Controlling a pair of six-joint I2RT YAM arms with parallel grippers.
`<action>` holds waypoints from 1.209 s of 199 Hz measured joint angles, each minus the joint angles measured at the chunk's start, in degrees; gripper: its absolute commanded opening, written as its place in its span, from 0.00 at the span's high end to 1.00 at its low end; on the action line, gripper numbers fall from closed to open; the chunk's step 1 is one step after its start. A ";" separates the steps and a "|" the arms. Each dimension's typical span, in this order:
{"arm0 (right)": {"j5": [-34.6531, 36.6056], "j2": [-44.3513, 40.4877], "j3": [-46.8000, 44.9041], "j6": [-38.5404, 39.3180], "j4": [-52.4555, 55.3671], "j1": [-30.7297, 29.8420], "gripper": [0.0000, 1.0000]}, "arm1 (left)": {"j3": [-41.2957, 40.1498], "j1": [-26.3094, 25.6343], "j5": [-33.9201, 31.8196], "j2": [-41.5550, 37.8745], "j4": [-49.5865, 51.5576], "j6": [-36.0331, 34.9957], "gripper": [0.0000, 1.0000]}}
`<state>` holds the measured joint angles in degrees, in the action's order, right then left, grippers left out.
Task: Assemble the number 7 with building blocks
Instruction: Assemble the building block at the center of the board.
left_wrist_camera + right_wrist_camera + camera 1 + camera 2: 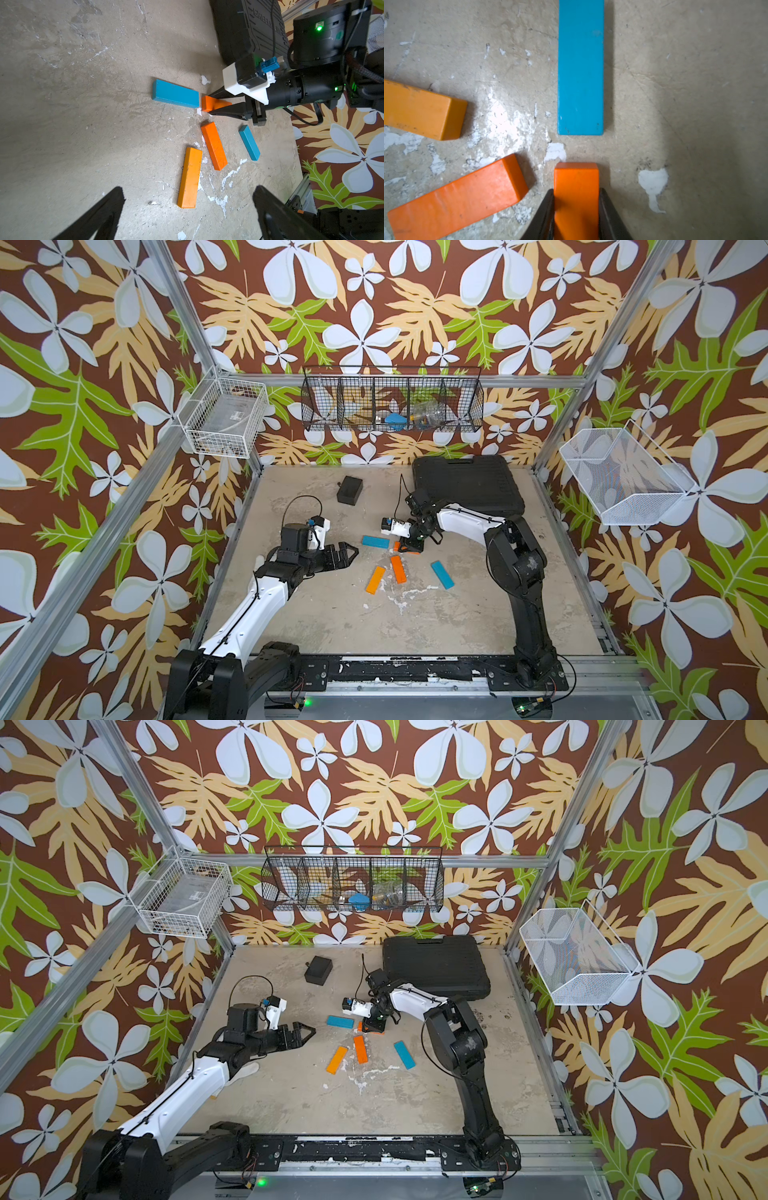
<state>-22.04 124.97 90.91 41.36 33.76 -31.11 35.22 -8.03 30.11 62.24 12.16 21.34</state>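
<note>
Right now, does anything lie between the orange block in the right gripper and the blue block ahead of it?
Nothing visible: only a strip of bare table separates the held orange block from the end of the blue block.

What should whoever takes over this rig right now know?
Left hand: open, empty, poised near the blocks.
Right hand: shut on an orange block low at the table, end-on to a blue block, small gap between.
Loose, apart: second orange block, yellow-orange block, second blue block.
Done: no 7 formed yet.
Left: likely join the top bar, then lay the stem.
</note>
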 measured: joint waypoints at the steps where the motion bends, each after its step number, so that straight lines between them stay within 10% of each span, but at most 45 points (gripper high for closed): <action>1: 0.07 0.00 0.04 0.07 0.11 0.02 0.84 | 0.00 0.00 0.04 -0.02 0.00 0.00 0.00; 240: 4.48 6.40 15.21 3.85 15.87 -0.33 0.89 | 4.13 -0.02 5.92 4.31 2.05 4.33 0.04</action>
<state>-17.56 131.37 106.13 45.21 49.63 -31.44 39.35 -8.05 36.03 66.54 14.22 25.67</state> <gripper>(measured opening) 0.324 0.961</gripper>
